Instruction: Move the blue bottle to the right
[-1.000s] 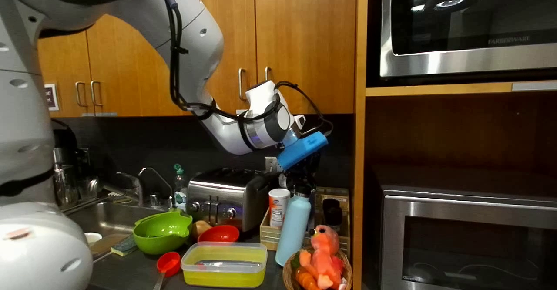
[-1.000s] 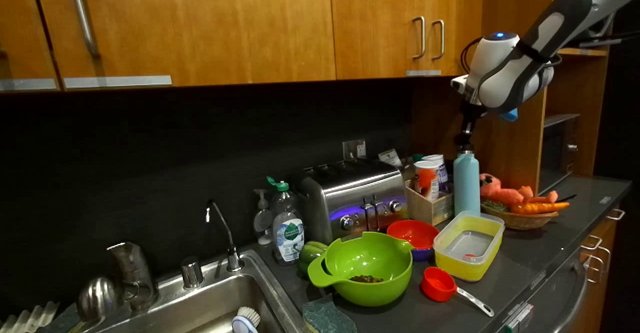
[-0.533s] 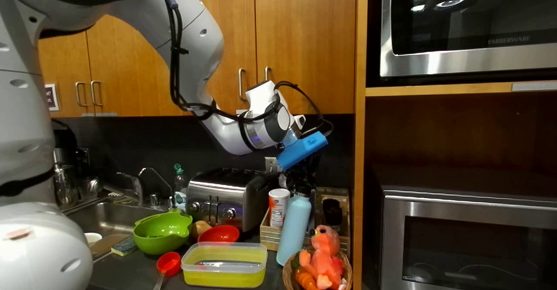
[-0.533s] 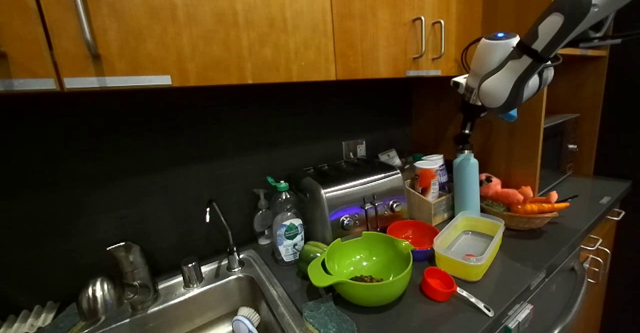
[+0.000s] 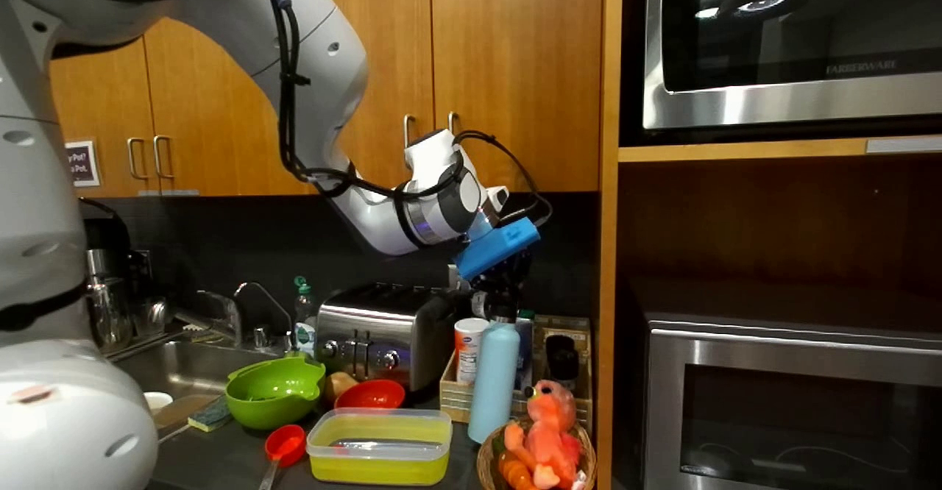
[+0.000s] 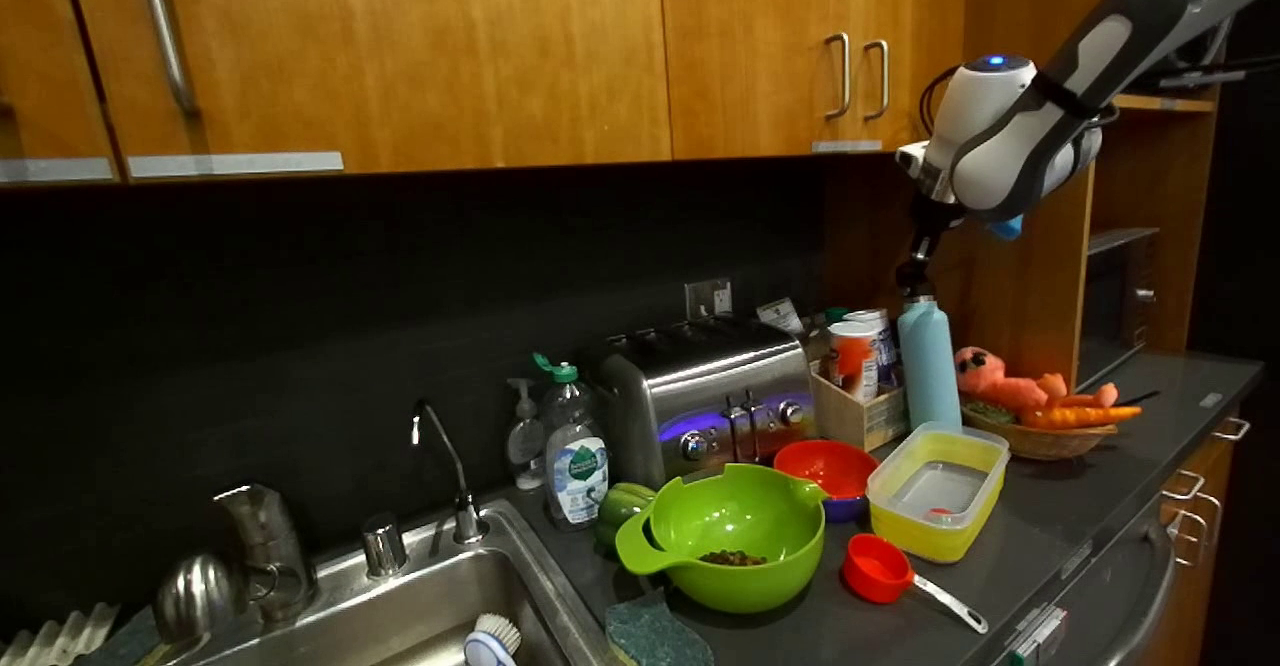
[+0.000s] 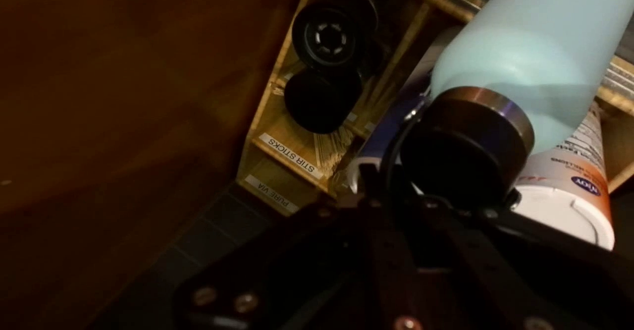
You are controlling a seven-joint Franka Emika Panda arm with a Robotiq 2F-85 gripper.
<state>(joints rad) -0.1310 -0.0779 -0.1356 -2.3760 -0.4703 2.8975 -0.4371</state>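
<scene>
Right of centre in both exterior views, the bottle [image 6: 928, 366] is just below the claw [image 6: 914, 279], long axis tilted, cap loop [image 7: 392, 154] apparently pinched in the closed jaws, so a rightward move likely meets the basket [image 6: 1045, 443].

It's smooth and matt on that blue bottle [image 6: 929, 366], gleaming metal on the toaster [image 6: 712, 401], glossy plastic on the green bowl [image 6: 742, 581], and wood grain across the cabinet doors [image 5: 519, 78]!
</scene>
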